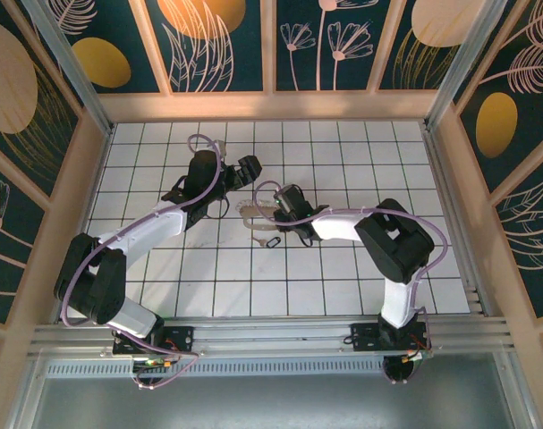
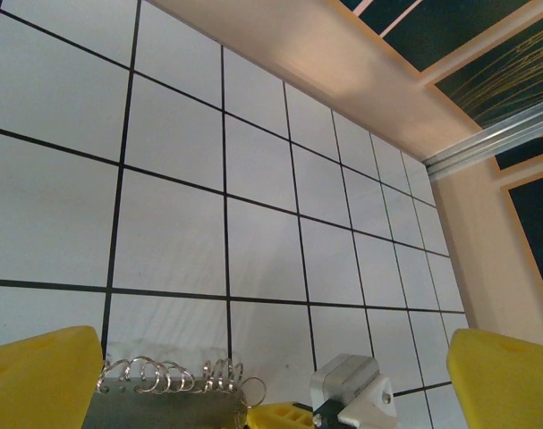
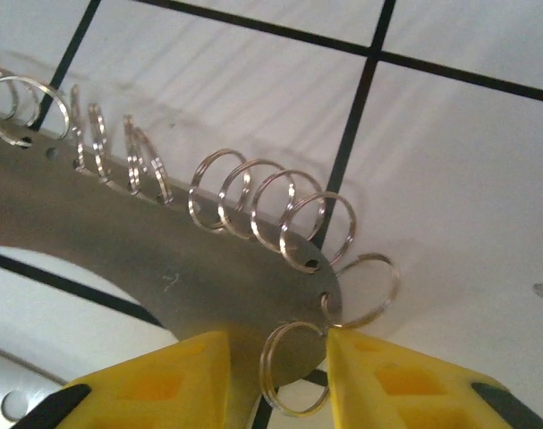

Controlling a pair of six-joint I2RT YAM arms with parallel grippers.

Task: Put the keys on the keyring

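Steel plate [image 3: 164,259] of rings [image 3: 253,201] sits mid-table [image 1: 343,295], toward the far edge | right gripper [image 3: 278,357] fingers flank its end ring [image 3: 293,371], clamped or not I can't tell | left gripper [image 2: 271,357] spread wide beside it | likely key [image 1: 273,241] lies just nearer | I'd pin plate, pry ring gently.

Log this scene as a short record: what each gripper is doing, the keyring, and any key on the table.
keyring: flat grey plate with a row of split rings along its edge
right gripper: fingers flank the plate's end and one ring; grip unclear
left gripper: open, plate low between its fingers
possible key: small dark item on the table, too small to tell
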